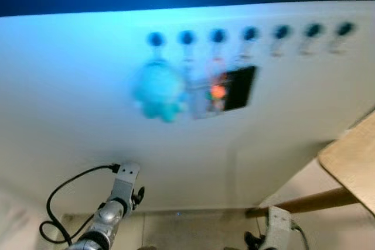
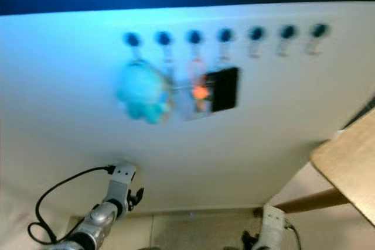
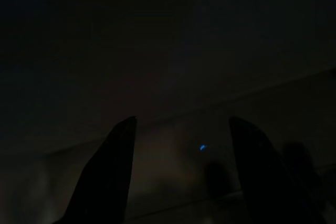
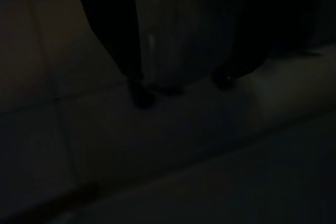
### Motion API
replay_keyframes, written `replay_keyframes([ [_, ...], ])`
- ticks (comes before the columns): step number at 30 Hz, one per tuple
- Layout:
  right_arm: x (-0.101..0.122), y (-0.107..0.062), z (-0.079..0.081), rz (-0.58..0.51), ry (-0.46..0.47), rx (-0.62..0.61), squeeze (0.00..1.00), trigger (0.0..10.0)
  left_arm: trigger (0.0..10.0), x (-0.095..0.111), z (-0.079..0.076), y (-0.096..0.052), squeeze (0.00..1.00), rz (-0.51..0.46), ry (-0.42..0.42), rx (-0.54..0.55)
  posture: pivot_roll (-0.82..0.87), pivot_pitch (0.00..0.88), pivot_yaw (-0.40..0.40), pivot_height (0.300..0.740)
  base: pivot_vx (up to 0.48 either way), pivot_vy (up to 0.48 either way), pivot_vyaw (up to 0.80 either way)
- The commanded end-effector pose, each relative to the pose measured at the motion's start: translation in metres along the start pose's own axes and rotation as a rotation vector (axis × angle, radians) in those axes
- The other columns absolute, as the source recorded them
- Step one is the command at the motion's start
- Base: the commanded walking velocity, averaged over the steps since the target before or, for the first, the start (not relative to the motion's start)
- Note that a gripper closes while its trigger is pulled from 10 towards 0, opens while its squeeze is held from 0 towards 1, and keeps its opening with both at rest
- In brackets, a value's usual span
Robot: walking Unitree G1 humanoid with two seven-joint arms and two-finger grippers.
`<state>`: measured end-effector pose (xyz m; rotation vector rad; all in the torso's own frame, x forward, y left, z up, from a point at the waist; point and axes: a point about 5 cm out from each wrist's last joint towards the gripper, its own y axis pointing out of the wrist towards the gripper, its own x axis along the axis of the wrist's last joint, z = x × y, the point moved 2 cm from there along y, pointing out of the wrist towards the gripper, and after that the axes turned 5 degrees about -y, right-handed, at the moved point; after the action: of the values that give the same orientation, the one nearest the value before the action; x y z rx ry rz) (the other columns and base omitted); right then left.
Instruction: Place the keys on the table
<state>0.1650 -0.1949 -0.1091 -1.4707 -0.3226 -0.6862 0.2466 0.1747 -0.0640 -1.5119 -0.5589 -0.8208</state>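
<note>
White wall (image 1: 88,115): filled the far side of the scene, blurred, with a dark band above it.

Row of hooks (image 1: 250,33): seven dark round pegs ran across the upper wall, left to right.

Keys (image 1: 215,91): hung from the hooks left of centre, too blurred to separate; an orange spot showed among them, with a pale flat piece just beside it.

Turquoise plush charm (image 1: 157,92): hung from the leftmost hook, at the left of the hanging cluster.

Black rectangular tag (image 1: 239,87): hung at the right of the cluster, touching or overlapping the keys; I could not tell which.

Table (image 1: 354,159): light wood top at the right edge, nearer than the wall, with a wooden rail below it. The keys were well apart from it.

Left gripper (image 3: 181,171): low at near left on a silver arm with a looping black cable; its two fingers (image 3: 107,177) stood apart, holding nothing.

Right gripper (image 4: 181,85): low at near right, by the tiled floor (image 4: 79,145); the dark view did not let me tell how its fingers stood.
</note>
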Motion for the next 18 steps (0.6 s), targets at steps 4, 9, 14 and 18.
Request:
replay_keyframes([
  [4,-0.0098,-0.0031,-0.0064,0.032,-0.007,-0.016,0.0,10.0,10.0,-0.0029,0.0034,-0.0021,0.0,-0.002,0.002,0.003,0.02,0.062,0.03,0.74,0.0,0.0,0.0],
  [9,-0.0112,-0.0032,-0.0052,0.034,-0.004,-0.014,0.0,10.0,10.0,-0.0024,0.0019,-0.0024,0.05,-0.01,0.034,-0.015,0.02,0.063,0.031,0.74,0.0,-0.243,0.0],
  [14,-0.0132,-0.0037,-0.0042,0.037,0.0,-0.012,0.0,10.0,10.0,-0.0029,0.0001,-0.0028,0.08,-0.014,0.049,-0.027,0.02,0.065,0.033,0.74,0.0,-0.48,0.0],
  [18,-0.0144,-0.004,-0.0043,0.04,0.001,-0.013,0.0,10.0,10.0,-0.0028,-0.0001,-0.0029,0.06,-0.016,0.043,-0.027,0.02,0.066,0.033,0.74,0.0,-0.48,0.0],
])
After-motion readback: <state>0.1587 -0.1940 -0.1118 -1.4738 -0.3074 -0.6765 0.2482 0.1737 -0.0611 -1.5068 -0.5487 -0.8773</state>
